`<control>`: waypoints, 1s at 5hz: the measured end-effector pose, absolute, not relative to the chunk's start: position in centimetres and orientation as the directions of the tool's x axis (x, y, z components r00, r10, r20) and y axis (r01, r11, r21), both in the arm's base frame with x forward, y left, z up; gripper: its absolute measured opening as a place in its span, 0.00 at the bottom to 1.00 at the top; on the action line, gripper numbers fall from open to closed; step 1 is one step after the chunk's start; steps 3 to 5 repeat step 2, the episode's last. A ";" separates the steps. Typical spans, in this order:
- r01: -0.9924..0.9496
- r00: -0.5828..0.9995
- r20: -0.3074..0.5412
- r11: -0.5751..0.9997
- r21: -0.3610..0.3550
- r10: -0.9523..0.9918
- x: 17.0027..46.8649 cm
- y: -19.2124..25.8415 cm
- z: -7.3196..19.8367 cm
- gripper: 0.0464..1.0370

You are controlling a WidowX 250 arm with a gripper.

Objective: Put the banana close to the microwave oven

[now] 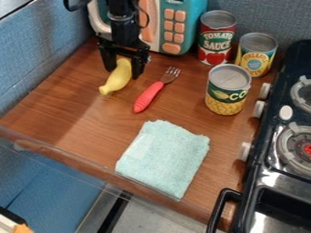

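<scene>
One gripper (124, 73) straddles one banana (115, 83), open, before one microwave (189, 28); near it, three cans (226, 91), one fork (147, 96); farther out, one cloth (164, 157)

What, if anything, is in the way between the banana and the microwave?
Only the gripper, over the far end of the banana; nothing else visible stands between banana and microwave. The fork lies off to one side.
</scene>
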State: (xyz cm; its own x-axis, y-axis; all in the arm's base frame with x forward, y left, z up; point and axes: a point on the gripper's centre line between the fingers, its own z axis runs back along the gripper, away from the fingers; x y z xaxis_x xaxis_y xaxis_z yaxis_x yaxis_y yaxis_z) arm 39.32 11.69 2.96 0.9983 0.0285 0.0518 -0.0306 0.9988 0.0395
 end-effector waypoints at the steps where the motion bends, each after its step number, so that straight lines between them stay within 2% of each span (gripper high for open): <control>1: -0.020 0.995 0.098 1.000 0.015 0.018 39.5 11.2 5.4 0.96; 2: -0.018 0.985 0.171 1.000 0.012 0.016 39.7 10.9 8.8 0.96; 5: -0.018 0.985 0.171 1.000 0.012 0.016 39.7 10.9 8.8 0.96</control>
